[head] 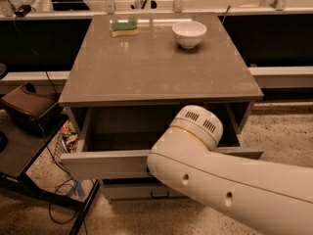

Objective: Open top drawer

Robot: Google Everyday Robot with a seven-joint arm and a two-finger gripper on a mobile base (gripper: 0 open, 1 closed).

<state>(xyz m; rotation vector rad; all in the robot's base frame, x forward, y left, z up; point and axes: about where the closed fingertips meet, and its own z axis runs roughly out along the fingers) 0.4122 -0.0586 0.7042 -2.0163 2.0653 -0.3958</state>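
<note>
The top drawer (110, 163) of the grey cabinet stands pulled out, its wide flat front facing me and its deep grey box open behind it. Its black handle is hidden. My white arm (210, 175) reaches in from the lower right and covers the middle of the drawer front. My gripper (149, 170) sits at the front's middle, almost wholly hidden behind the arm's wrist.
The cabinet top (156, 67) carries a white bowl (189, 32) and a green-yellow sponge (124, 28) at the back. A lower drawer with a black handle (161, 195) sits beneath. A black stand with cables (29, 155) is at the left. A counter runs behind.
</note>
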